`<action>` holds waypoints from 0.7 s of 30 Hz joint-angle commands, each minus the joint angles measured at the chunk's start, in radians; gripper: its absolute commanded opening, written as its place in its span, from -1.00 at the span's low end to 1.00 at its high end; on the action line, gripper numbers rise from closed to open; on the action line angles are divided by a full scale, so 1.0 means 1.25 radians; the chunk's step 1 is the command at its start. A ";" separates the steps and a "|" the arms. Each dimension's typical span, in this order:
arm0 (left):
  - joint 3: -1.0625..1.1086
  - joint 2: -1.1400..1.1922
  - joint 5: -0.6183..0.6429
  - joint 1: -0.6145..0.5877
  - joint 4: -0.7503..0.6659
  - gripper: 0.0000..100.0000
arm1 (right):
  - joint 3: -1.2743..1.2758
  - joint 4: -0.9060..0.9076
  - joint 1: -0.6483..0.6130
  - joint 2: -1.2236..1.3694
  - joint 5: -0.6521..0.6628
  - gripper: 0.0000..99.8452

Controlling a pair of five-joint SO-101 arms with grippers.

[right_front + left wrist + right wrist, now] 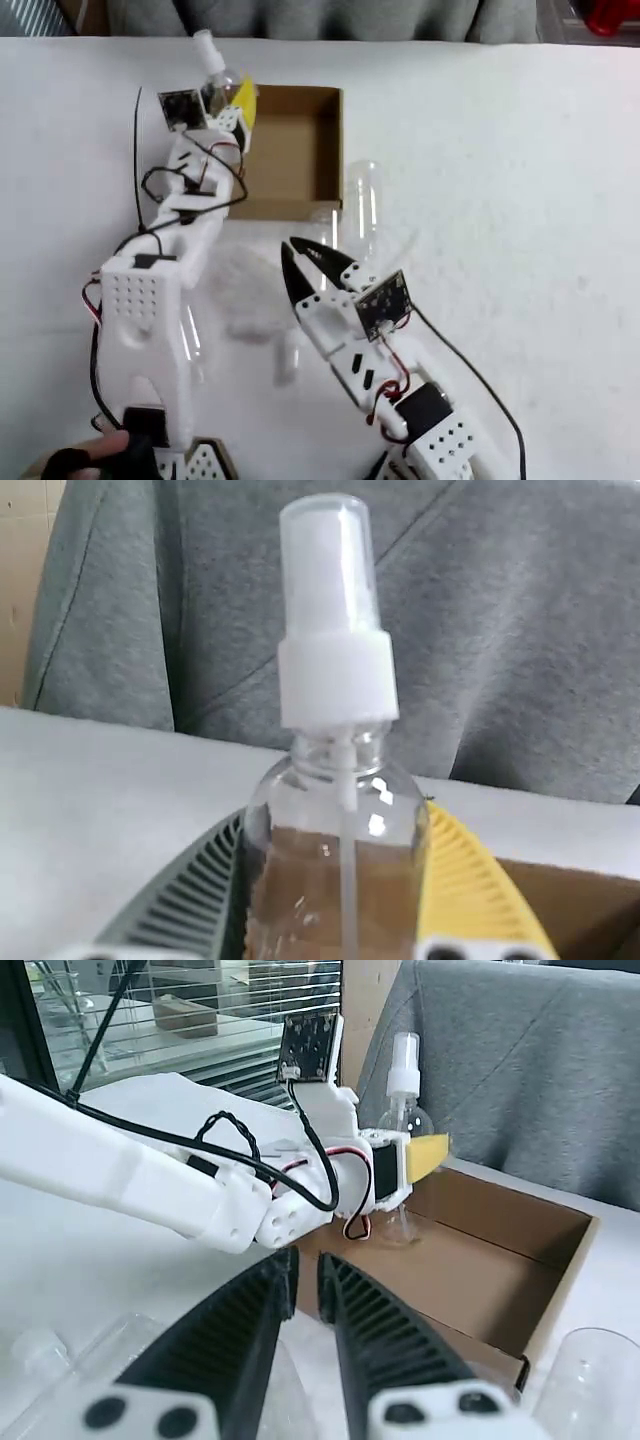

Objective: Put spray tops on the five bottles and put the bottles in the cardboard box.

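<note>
White counter (520, 200) before a grey draped backdrop. Your left gripper (228, 104), fingers (470, 880) clamped on a clear round-shouldered bottle (335, 880) wearing a white spray top (335, 650), holds it upright inside the open brown cardboard box (290, 150), at a far corner. Your right gripper (305, 258), black fingers (380, 1330) slightly apart and holding nothing, hangs near an uncapped clear bottle (360, 210) lying beside the box. Step in hand, as judged: boxing a capped bottle. Next, part the left fingers gently so it stands, then lift clear.
</note>
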 commanded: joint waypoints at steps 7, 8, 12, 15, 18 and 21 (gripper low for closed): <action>-0.072 0.017 -0.085 -0.008 -0.004 -0.96 | -0.012 -0.002 0.004 -0.006 0.006 -0.97; -0.083 0.026 -0.086 -0.008 -0.004 -0.96 | -0.012 -0.001 0.004 -0.006 0.006 -0.97; -0.142 0.067 -0.092 -0.009 -0.004 -0.95 | -0.012 -0.001 0.004 -0.004 0.006 -0.97; -0.173 0.085 -0.091 -0.010 -0.004 -0.95 | -0.012 -0.001 0.004 -0.002 0.006 -0.97; -0.176 0.084 -0.090 -0.009 0.000 -0.95 | -0.012 -0.001 0.004 -0.002 0.006 -0.97; -0.174 0.083 -0.088 -0.009 0.001 -0.95 | -0.012 -0.002 0.004 -0.002 0.006 -0.97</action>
